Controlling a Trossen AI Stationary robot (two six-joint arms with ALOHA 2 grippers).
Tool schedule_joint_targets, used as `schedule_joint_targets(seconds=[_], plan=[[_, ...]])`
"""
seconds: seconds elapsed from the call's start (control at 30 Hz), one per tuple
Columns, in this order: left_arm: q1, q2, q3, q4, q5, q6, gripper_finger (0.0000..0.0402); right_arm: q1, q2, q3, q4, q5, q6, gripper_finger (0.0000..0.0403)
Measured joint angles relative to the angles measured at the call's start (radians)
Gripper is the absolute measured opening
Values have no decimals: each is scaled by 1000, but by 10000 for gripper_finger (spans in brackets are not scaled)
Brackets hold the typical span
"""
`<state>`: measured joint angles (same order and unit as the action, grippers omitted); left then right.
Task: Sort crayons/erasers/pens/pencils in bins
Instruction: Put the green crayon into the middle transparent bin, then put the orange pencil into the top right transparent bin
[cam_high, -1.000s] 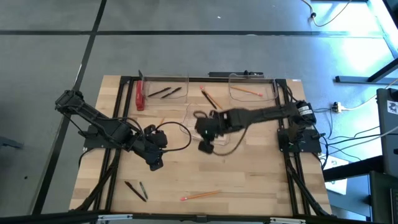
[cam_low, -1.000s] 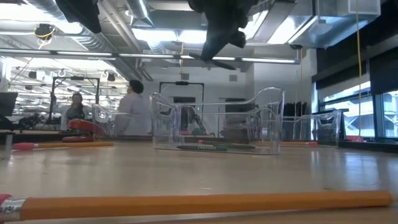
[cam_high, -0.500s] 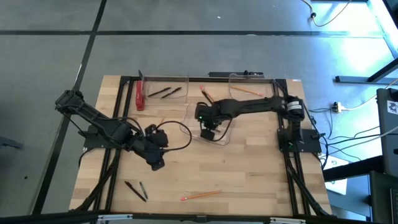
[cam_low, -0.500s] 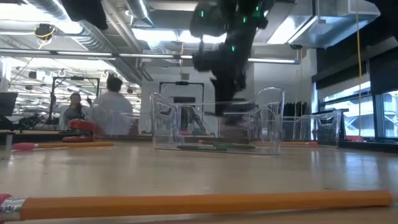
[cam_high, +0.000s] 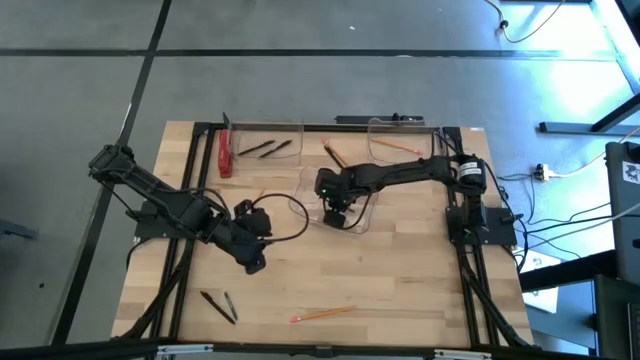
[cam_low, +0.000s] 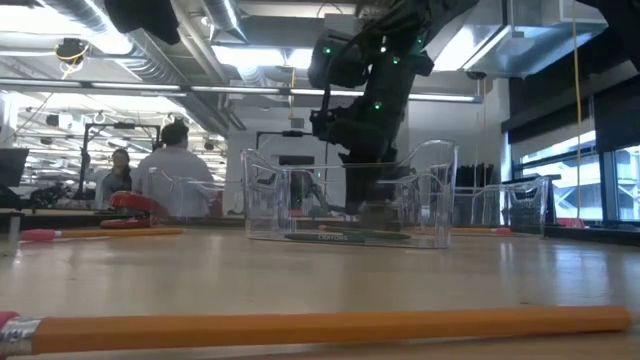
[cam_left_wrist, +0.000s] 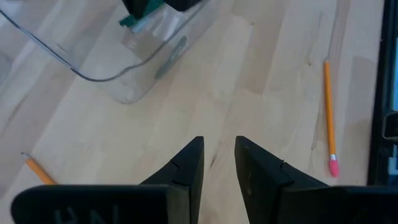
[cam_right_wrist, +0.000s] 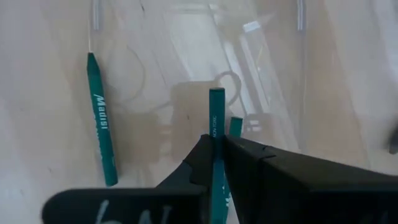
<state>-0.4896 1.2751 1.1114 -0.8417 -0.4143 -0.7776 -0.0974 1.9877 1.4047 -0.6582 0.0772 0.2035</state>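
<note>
My right gripper (cam_high: 335, 212) reaches down into the clear centre bin (cam_high: 358, 222) and is shut on a green crayon (cam_right_wrist: 216, 115). Another green crayon (cam_right_wrist: 101, 118) lies flat on that bin's floor. My left gripper (cam_high: 250, 264) hangs open over bare table left of the bin, with nothing between its fingers (cam_left_wrist: 186, 163). The far left bin (cam_high: 265, 128) holds black pens (cam_high: 266, 148). An orange pencil (cam_high: 400, 146) lies in the far right bin (cam_high: 405, 128). Another pencil (cam_high: 322, 314) lies near the front edge. My right gripper pinches the green crayon's shaft (cam_right_wrist: 216, 134) between its two fingers. The fingers point steeply down and lie along the crayon, whose free end (cam_right_wrist: 216, 93) sticks out past the fingertips toward the bin's floor. I cannot tell whether that end touches the floor.
A red stapler (cam_high: 224, 155) lies beside the far left bin. An orange pencil (cam_high: 335, 155) lies between the two far bins. Two short dark sticks (cam_high: 219, 304) lie at the front left. People stand in the room behind (cam_low: 175, 180). Cables (cam_high: 290, 215) loop beside the left gripper.
My right gripper has come down from well above the table into the centre bin and moved a little toward the far edge, staying shut on the green crayon.
</note>
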Motion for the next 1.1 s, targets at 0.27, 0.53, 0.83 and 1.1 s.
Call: schedule_joint_targets(seconds=[0.27,0.53,0.83,1.1], plan=[[0,0,0,0,-32,0,83,0,0,-4,13,-1,1,32],[0,0,0,-1,-32,0,83,0,0,-4,12,0,55,74],[0,0,0,-6,-31,-6,83,-6,0,65,-57,0,48,123],[-13,0,0,-215,-29,-293,83,51,0,346,-310,0,-53,109]])
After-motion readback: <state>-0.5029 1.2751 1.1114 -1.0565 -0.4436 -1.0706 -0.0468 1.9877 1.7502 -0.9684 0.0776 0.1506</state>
